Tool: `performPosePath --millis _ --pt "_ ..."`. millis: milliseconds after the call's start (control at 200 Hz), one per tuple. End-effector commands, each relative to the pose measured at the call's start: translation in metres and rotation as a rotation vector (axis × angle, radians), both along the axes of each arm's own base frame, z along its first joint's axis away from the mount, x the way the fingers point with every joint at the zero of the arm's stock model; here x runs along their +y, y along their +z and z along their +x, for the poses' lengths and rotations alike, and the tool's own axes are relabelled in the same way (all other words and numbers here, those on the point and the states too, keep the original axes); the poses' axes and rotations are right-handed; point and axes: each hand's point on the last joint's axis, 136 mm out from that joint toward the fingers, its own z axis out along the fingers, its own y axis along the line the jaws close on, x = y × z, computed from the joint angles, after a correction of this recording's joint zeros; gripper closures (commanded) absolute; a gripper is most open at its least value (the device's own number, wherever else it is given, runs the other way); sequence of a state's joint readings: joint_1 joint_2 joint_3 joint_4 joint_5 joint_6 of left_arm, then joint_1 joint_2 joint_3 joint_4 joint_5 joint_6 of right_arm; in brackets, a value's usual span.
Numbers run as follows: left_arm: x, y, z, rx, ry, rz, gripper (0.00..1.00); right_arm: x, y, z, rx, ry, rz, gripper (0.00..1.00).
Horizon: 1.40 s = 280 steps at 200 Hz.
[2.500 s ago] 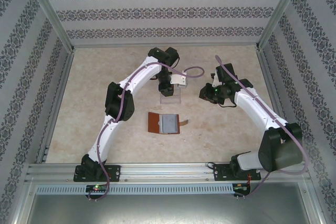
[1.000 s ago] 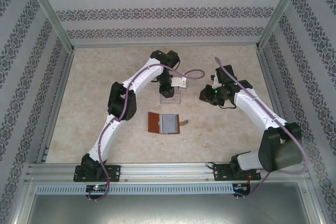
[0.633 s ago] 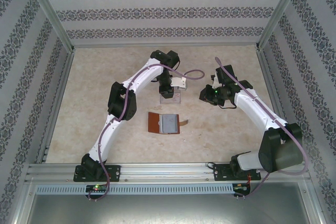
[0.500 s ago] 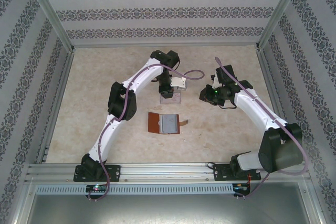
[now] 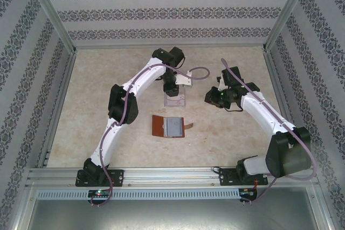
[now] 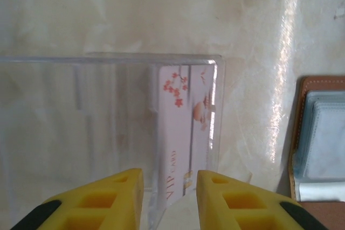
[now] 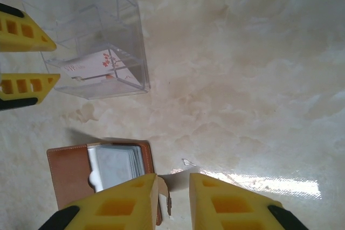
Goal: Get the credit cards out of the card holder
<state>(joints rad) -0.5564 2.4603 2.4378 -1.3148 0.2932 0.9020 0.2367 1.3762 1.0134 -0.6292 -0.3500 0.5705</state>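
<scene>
Left tool (image 6: 170, 179) hangs released above the clear plastic box (image 6: 81, 122), pink-white VIP card (image 6: 186, 127) inside. The brown leather card holder (image 5: 168, 126) lies open nearer; I'd have the empty, parted right tool (image 7: 172, 181) pin it first.

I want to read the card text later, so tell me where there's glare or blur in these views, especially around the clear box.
Left wrist: glare streak down the table right of the clear box; card print legible, left fingers soft. Right wrist: white glare strip on the table by the slightly soft right fingers. Top external: even light, no hotspots.
</scene>
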Motion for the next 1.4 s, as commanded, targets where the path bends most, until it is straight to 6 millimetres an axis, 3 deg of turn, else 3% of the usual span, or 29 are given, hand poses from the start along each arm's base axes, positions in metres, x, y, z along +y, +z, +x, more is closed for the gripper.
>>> performPosePath --millis 0,260,425,789,1074,1394 --pt "-0.005 0.033 0.01 -0.072 0.077 -0.061 0.68 0.013 0.005 0.001 -0.017 0.016 0.033 0.76" --pt "-0.009 0.037 0.005 -0.066 0.226 -0.093 0.71 0.037 -0.003 0.0 0.007 0.079 0.042 0.76" --pt "0.001 0.035 0.012 -0.084 0.432 -0.1 0.71 0.057 -0.008 -0.004 0.029 0.126 0.068 0.76" --pt "0.027 0.023 -0.008 0.009 0.895 -0.182 0.69 0.107 -0.04 -0.026 0.154 0.247 0.127 0.76" --pt "0.033 0.021 -0.031 0.089 1.104 -0.346 0.71 0.111 -0.068 -0.041 0.245 0.273 0.107 0.76" --pt "0.04 0.012 -0.05 0.207 1.334 -0.432 0.75 0.098 -0.09 -0.062 0.308 0.281 0.056 0.76"
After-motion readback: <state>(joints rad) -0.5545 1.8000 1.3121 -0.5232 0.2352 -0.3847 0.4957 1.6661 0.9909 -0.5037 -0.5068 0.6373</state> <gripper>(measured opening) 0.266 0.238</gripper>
